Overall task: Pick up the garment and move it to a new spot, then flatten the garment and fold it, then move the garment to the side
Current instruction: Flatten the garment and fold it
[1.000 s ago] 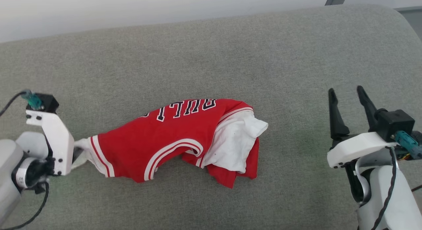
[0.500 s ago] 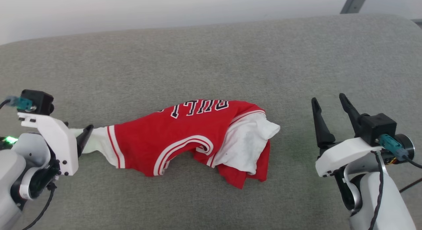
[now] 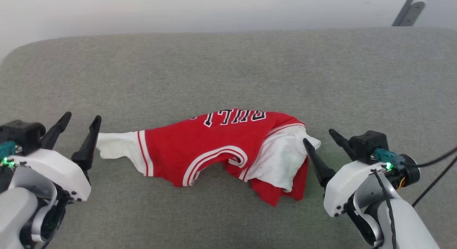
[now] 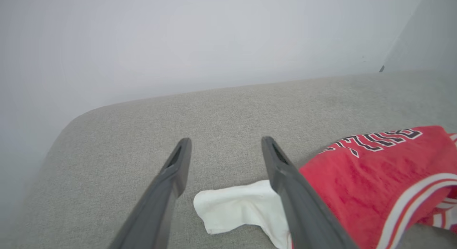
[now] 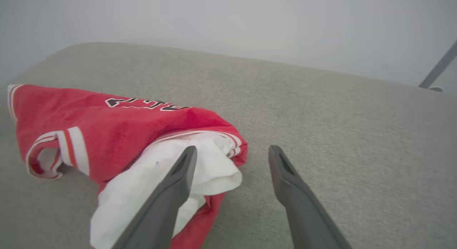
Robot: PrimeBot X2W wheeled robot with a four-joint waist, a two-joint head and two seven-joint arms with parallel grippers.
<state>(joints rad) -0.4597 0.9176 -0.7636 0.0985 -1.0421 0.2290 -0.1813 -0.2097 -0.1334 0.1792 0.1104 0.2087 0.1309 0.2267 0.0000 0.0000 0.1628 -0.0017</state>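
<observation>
The garment (image 3: 221, 145), a red T-shirt with white sleeves and upside-down "BULLS" lettering, lies crumpled on the grey cushion. One white sleeve (image 3: 114, 145) stretches out flat to the left; the other white part is bunched at the right end. My left gripper (image 3: 82, 117) stands open just left of that sleeve, holding nothing. In the left wrist view the sleeve (image 4: 235, 206) lies between and below the open left gripper (image 4: 225, 140). My right gripper (image 3: 318, 135) is open at the garment's right end; its left finger (image 5: 171, 192) overlaps the white bunch (image 5: 210, 170).
The grey fabric cushion (image 3: 228, 63) spreads wide behind and in front of the garment, with rounded edges at the far left. A pale wall rises behind it. A grey metal bar (image 3: 407, 10) leans at the top right. A black cable (image 3: 435, 177) trails from my right wrist.
My left gripper has risen higher above the table, still open. My right gripper has come up to the garment's right end. The camera has shifted.
</observation>
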